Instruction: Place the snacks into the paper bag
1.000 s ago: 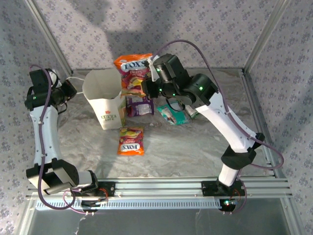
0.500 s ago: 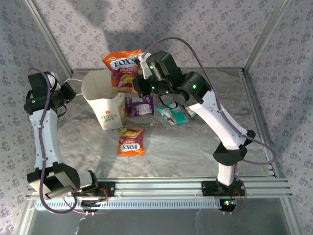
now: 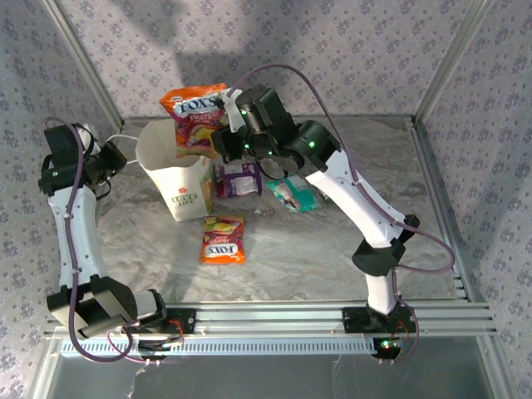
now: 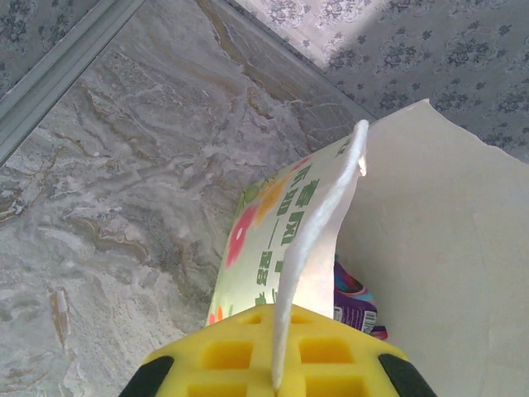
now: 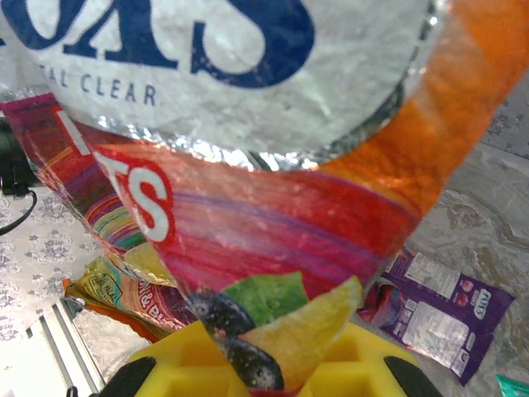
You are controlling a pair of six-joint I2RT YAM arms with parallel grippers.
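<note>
The white paper bag [image 3: 177, 184] stands open at the back left of the table. My left gripper [image 3: 126, 156] is shut on its white cord handle; the cord [image 4: 318, 223] runs down between the yellow pads [image 4: 223, 356]. My right gripper [image 3: 214, 140] is shut on the lower corner of an orange FOX'S packet [image 3: 193, 115] that hangs over the bag's mouth. In the right wrist view that packet [image 5: 273, 223] rises from the jaws. Another FOX'S packet [image 3: 223, 239] lies flat in front of the bag. A purple packet [image 3: 238, 178] and teal packets [image 3: 297, 196] lie to the bag's right.
Aluminium frame posts [image 3: 81, 58] and patterned walls close in the back and sides. A metal rail [image 3: 274, 317] with the arm bases runs along the near edge. The right arm's purple cable [image 3: 432, 258] loops out to the right. Bare marbled tabletop [image 3: 316, 258] lies in the front half.
My right gripper has carried the FOX'S packet left, from above the purple packet to over the bag's mouth. The left gripper and the bag have stayed put.
</note>
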